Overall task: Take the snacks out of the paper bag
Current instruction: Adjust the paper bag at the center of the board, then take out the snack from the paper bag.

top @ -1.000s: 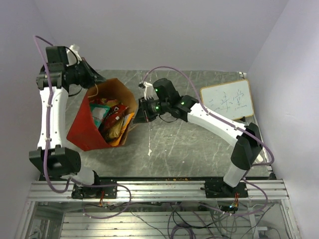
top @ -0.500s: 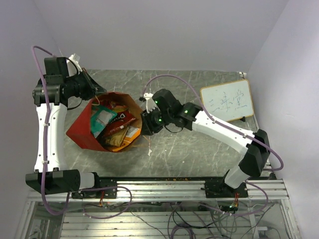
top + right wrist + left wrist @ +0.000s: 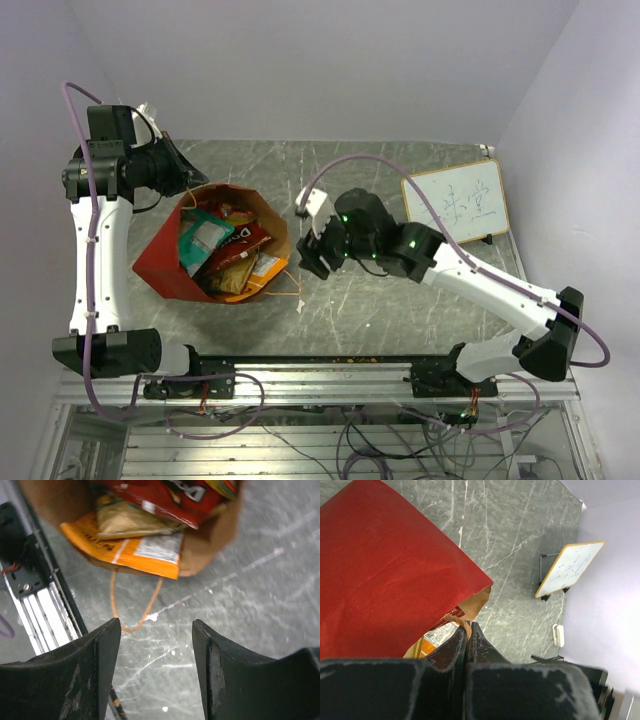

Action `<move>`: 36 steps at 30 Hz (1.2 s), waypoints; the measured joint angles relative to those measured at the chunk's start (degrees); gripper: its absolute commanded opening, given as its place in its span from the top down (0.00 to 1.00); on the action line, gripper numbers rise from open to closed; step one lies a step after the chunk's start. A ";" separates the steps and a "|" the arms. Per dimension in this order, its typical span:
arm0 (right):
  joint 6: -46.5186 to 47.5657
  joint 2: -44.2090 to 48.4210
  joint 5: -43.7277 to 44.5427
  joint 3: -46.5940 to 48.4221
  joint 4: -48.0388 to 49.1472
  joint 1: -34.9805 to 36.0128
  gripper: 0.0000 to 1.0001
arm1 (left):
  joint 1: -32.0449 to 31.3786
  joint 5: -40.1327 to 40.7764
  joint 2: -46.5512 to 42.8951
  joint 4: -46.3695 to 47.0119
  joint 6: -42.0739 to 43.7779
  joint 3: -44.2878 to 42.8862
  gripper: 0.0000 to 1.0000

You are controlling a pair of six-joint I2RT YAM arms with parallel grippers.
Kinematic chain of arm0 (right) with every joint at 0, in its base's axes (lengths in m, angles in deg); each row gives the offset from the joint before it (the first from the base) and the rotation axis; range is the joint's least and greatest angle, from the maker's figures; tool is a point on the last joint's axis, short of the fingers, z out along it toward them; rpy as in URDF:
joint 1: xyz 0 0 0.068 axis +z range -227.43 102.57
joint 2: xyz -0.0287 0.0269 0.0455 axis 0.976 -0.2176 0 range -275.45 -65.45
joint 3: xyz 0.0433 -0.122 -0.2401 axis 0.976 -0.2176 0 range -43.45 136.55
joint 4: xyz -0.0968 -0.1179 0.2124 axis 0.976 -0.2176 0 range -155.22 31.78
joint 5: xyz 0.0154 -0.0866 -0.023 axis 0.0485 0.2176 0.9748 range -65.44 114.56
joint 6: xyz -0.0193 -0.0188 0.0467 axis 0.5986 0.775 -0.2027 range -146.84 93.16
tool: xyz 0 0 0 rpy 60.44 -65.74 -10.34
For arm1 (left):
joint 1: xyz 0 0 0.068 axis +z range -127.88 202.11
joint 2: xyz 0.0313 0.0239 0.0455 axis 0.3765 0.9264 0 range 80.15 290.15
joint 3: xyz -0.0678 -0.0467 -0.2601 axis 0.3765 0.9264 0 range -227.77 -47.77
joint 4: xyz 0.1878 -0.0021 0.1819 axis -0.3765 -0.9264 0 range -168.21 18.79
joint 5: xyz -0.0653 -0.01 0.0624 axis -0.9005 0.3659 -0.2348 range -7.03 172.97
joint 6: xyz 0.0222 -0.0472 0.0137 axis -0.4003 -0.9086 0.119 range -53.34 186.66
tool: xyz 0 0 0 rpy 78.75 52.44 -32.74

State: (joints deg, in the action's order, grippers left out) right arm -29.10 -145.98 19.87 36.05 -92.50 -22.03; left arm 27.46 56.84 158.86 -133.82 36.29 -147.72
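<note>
The red paper bag (image 3: 160,265) lies tipped on the table at the left, its brown mouth facing the right arm. Snacks fill it: a teal packet (image 3: 205,235), a red packet (image 3: 245,243) and an orange packet (image 3: 258,270). My left gripper (image 3: 192,175) is at the bag's far rim, shut on a tan bit of the rim or handle (image 3: 465,626); the red bag wall (image 3: 385,570) fills that view. My right gripper (image 3: 308,262) hovers just right of the mouth, open and empty (image 3: 156,625). Ahead of it lie the orange packet (image 3: 145,550) and a twine handle (image 3: 135,612).
A small white framed whiteboard (image 3: 455,205) stands at the back right of the grey marble table (image 3: 400,300). An aluminium rail (image 3: 320,380) runs along the near edge, close to my right gripper's left finger (image 3: 100,670).
My right gripper has opened and drawn back from the bag's mouth toward the near right. The left arm moved a little level, and the bag's mouth shows wider.
</note>
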 measured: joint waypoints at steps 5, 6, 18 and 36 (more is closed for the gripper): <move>18.47 2.03 -9.16 -7.32 9.94 5.14 0.43 | 1.16 -0.04 0.22 -0.33 0.26 0.00 0.93; 22.67 1.55 -10.64 -8.31 11.28 6.05 0.44 | 1.49 -0.07 0.24 -0.33 0.37 0.00 0.93; 53.68 -10.71 -17.20 -8.33 16.87 8.07 0.57 | 3.19 -1.33 0.26 -0.33 0.55 0.02 0.93; 62.66 -19.12 -16.52 -6.38 21.20 8.07 0.62 | 3.23 -2.84 0.26 -0.31 0.35 1.27 0.93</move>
State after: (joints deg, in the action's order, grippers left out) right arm 33.57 -165.11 3.34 29.67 -71.30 -13.97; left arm 30.69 54.00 159.13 -134.12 36.64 -146.45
